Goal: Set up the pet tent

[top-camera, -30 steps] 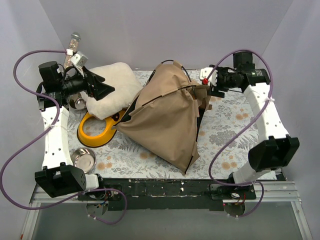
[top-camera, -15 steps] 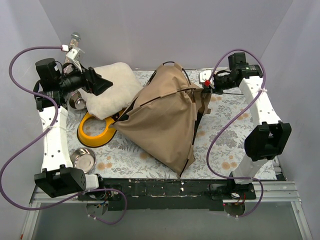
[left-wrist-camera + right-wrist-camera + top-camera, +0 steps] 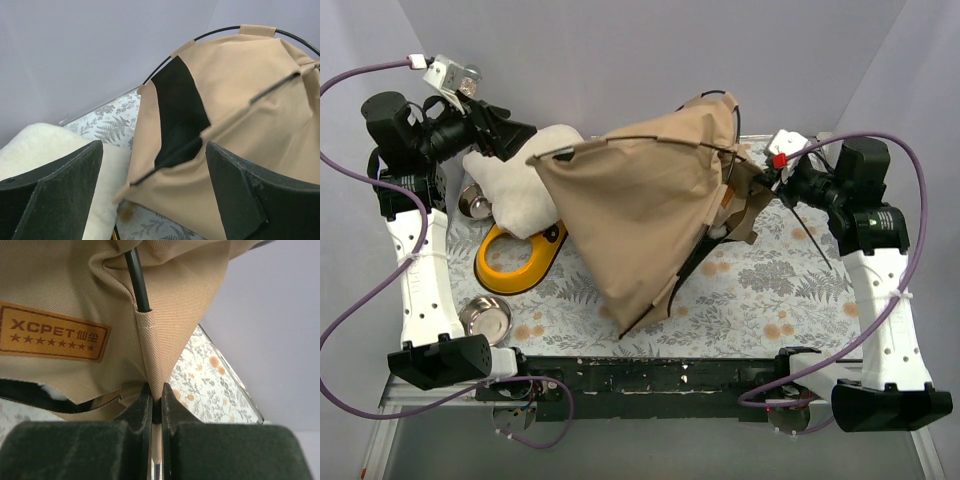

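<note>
The tan pet tent (image 3: pixel 650 210) stands lifted and spread in the middle of the table, its black poles bowed. My right gripper (image 3: pixel 767 176) is at the tent's right side. In the right wrist view it (image 3: pixel 156 400) is shut on a fabric sleeve with a black pole (image 3: pixel 139 285) running through it, beside the orange label patch (image 3: pixel 52 332). My left gripper (image 3: pixel 516 136) hangs open at the back left, just short of the tent's left corner. In the left wrist view its fingers (image 3: pixel 55 195) stand wide apart, with the tent (image 3: pixel 240 100) ahead and nothing between them.
A fluffy cream cushion (image 3: pixel 518 190) lies under the left gripper, half behind the tent. A yellow bowl stand (image 3: pixel 515 262) and two steel bowls (image 3: pixel 485 318) (image 3: pixel 475 203) sit at the left. Floral tablecloth (image 3: pixel 770 290) shows at the front right. Grey walls close in on three sides.
The right gripper shut on the tent's pole sleeve and drew back to the right and up. The tent rose and fanned out leftward. The left arm lifted.
</note>
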`<act>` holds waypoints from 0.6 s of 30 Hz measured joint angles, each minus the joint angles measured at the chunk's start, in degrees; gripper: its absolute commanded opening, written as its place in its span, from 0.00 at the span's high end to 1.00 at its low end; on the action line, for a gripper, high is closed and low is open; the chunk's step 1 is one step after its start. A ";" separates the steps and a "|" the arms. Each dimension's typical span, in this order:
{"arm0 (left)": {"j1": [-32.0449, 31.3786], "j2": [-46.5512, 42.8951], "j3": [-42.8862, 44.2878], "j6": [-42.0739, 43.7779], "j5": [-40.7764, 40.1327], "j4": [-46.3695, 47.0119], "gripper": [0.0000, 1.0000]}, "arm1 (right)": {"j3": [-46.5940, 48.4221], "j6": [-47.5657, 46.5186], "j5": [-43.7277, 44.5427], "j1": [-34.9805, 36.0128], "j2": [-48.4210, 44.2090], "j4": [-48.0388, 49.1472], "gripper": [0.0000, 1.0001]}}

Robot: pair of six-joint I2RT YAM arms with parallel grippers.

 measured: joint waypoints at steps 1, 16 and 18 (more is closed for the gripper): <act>0.00 0.00 -0.15 -1.20 -0.24 1.38 0.17 | -0.87 4.00 1.73 0.13 -1.46 2.16 0.99; 0.00 -5.97 -11.37 -7.02 0.83 12.13 0.18 | -7.32 51.63 37.33 11.15 -4.96 20.83 0.99; 0.00 -6.25 -11.37 -7.13 1.31 12.68 0.18 | -2.16 55.67 42.73 14.67 -2.25 17.75 0.99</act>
